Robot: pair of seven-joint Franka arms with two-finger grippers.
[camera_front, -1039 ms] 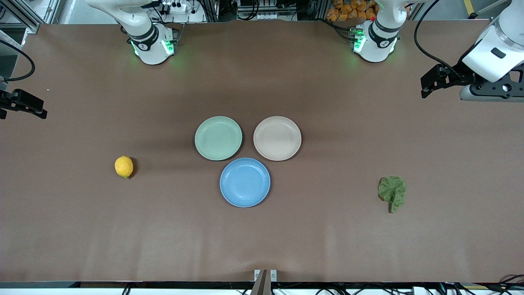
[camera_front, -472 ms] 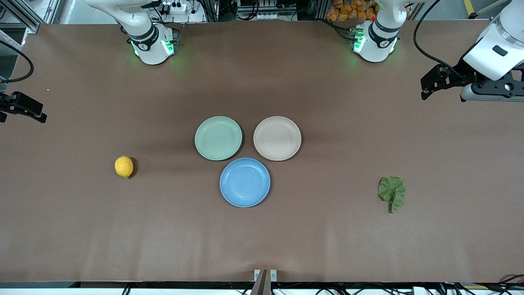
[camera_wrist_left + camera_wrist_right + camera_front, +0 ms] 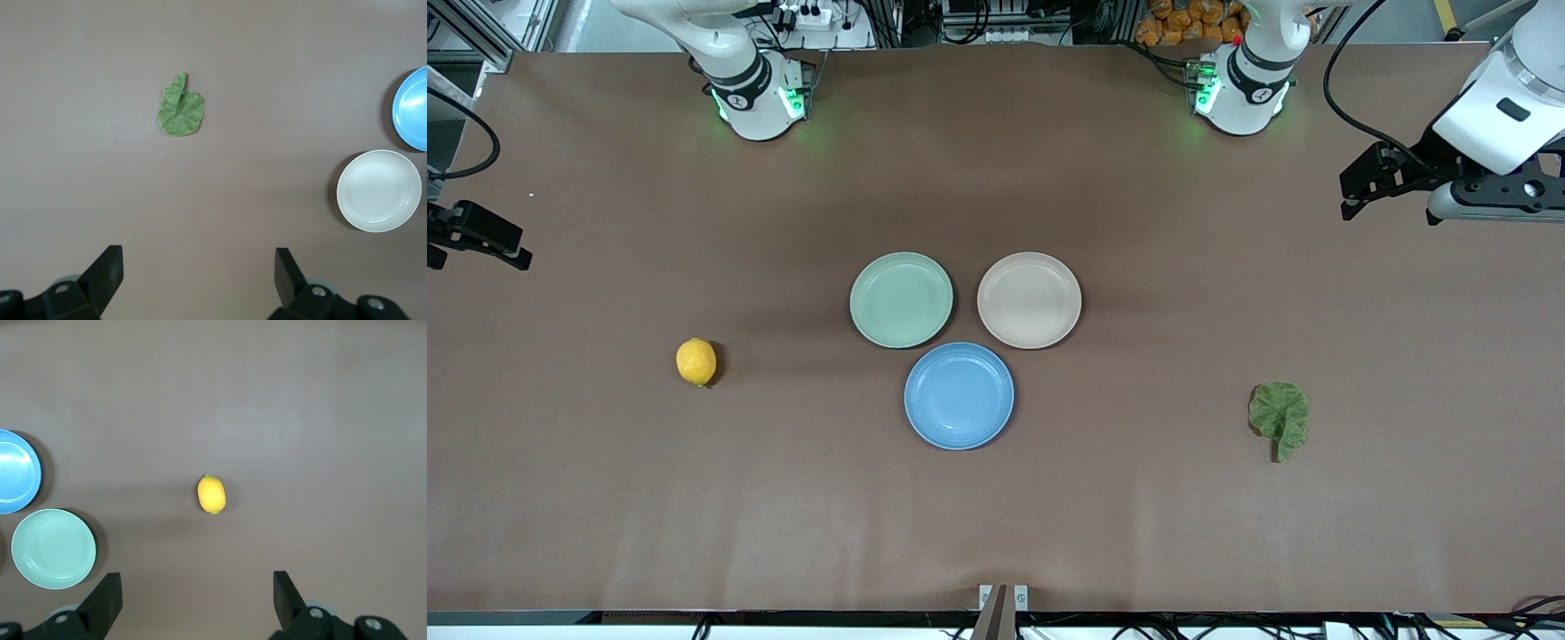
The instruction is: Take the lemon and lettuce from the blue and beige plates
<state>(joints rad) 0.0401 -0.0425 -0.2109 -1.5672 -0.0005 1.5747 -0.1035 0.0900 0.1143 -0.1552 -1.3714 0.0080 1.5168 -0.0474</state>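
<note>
Brown matte table [image 3: 996, 516] all around, and both fruits of the job sit on it, not on any plate. Look at the lemon [image 3: 695, 362]: smooth, oval, yellow-orange, lying alone toward the right arm's end, well apart from the plates. Over at the left arm's end lies the lettuce [image 3: 1280, 418], a dark green wrinkly leaf lying flat with its short stem pointing toward the front camera.

Centre table, three round matte plates with raised rims cluster close together: blue plate [image 3: 959, 396] nearest the camera, beige plate [image 3: 1029, 300] and mint-green plate [image 3: 901, 300] side by side farther back. All three look bare, so I'd judge the picking-off is done and each item was set down well clear on its own arm's side.

Up high now: the left gripper [image 3: 197, 277] hangs over bare table at its end, jaws spread wide, holding nothing. The right gripper [image 3: 195, 597] does likewise at its end, also spread and empty.
</note>
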